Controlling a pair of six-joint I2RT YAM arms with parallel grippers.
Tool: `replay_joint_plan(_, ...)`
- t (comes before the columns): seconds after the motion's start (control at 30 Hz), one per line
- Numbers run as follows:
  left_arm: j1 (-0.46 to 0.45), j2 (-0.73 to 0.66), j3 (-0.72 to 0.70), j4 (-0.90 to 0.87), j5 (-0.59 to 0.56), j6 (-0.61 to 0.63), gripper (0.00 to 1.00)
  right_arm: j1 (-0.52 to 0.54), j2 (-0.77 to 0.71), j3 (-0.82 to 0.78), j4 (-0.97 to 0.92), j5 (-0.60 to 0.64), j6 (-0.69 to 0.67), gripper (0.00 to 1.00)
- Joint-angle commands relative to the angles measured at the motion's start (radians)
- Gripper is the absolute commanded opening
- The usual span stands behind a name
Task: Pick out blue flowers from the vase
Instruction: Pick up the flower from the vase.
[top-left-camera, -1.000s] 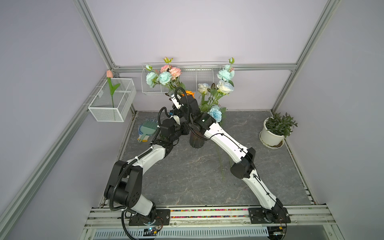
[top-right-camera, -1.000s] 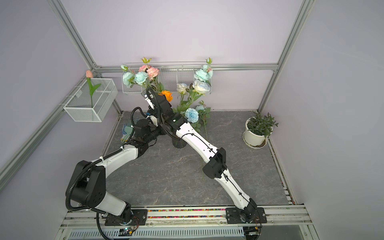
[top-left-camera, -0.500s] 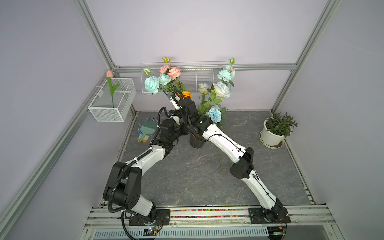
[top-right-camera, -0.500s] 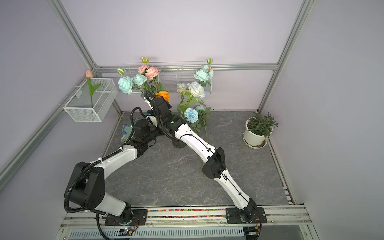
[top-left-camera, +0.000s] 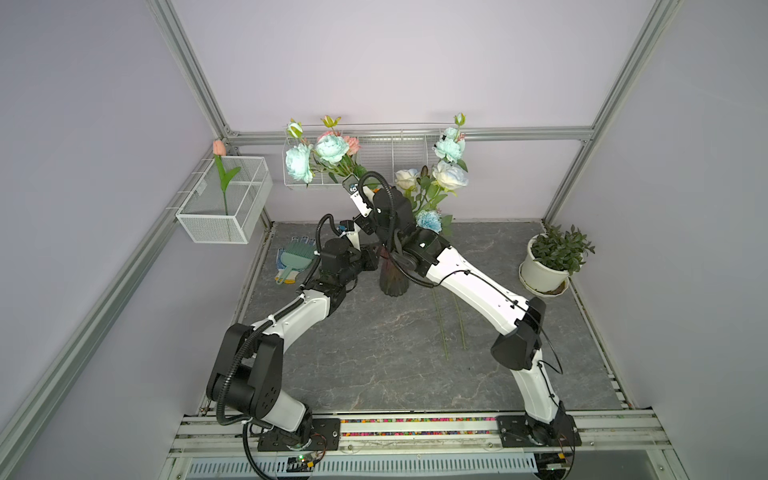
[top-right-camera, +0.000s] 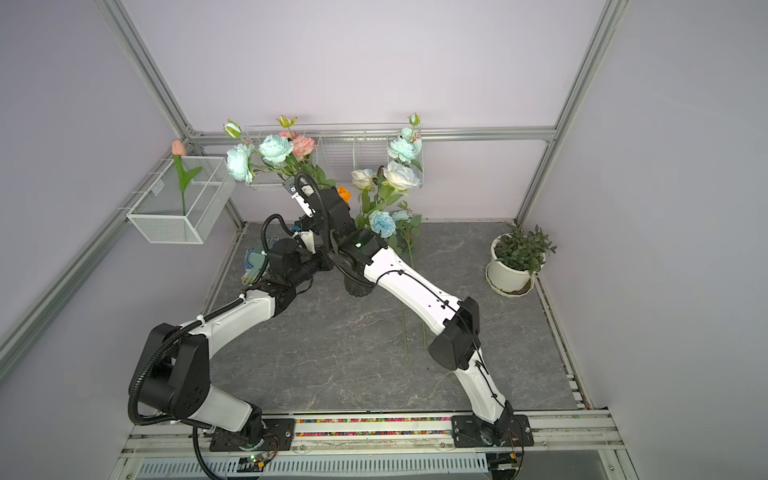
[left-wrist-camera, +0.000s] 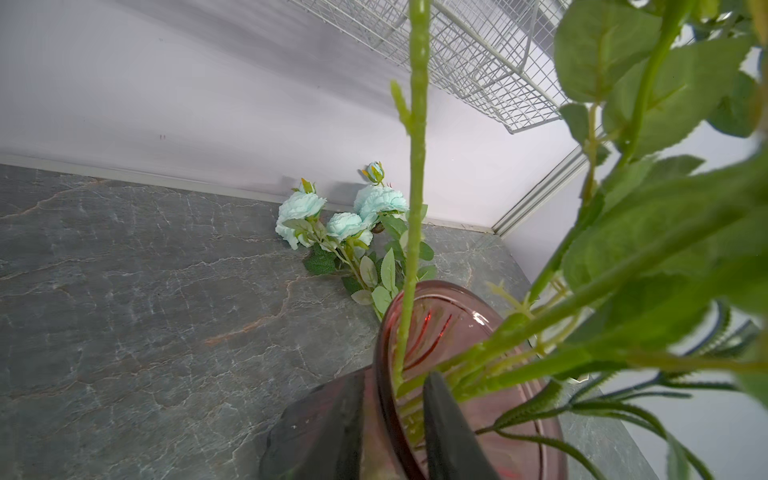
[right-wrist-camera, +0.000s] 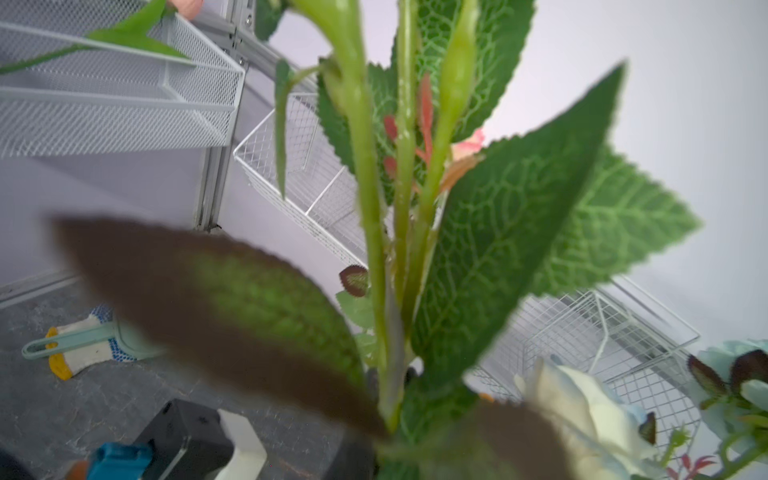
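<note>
The dark ribbed vase (top-left-camera: 390, 278) (top-right-camera: 359, 287) stands mid-table. My left gripper (top-left-camera: 371, 261) (left-wrist-camera: 395, 384) is shut on its rim (left-wrist-camera: 457, 297), one finger inside and one outside. My right gripper (top-left-camera: 353, 188) (right-wrist-camera: 390, 386) is above the vase, shut on a green stem cluster (right-wrist-camera: 392, 332) that carries aqua blue flowers (top-left-camera: 299, 164) (top-right-camera: 274, 148). More blue flowers (top-left-camera: 449, 148) and pale roses (top-left-camera: 451, 176) lean out of the vase to the right. Other blue flowers (left-wrist-camera: 301, 212) (top-right-camera: 382, 222) lie on the table behind it.
A white plant pot (top-left-camera: 544, 274) sits at the right edge. A wire basket (top-left-camera: 224, 208) with a pink tulip hangs on the left wall, a wire rack (top-left-camera: 395, 153) on the back wall. A glove and green brush (top-left-camera: 293, 259) lie left. An orange rose (top-right-camera: 344, 193) stays by the vase.
My right gripper has shut on the stem cluster and risen a little. The aqua heads have swung up and to the left. The left gripper has stayed on the vase rim.
</note>
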Motion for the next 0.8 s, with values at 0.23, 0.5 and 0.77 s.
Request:
replay_joint_plan(0.23, -0.008, 0.020, -0.017, -0.040, 0.000, 0.014, 0.28, -0.009, -0.176, -0.059, 0.062, -0.062, 0.063, 0.07)
replay_joint_plan(0.5, -0.009, 0.028, -0.015, -0.036, -0.001, 0.014, 0.28, -0.006, -0.322, -0.116, 0.114, -0.180, 0.126, 0.07)
replay_joint_plan(0.77, -0.009, 0.039, -0.008, -0.045, -0.004, 0.029, 0.28, 0.007, -0.506, -0.314, 0.268, -0.270, 0.166, 0.07)
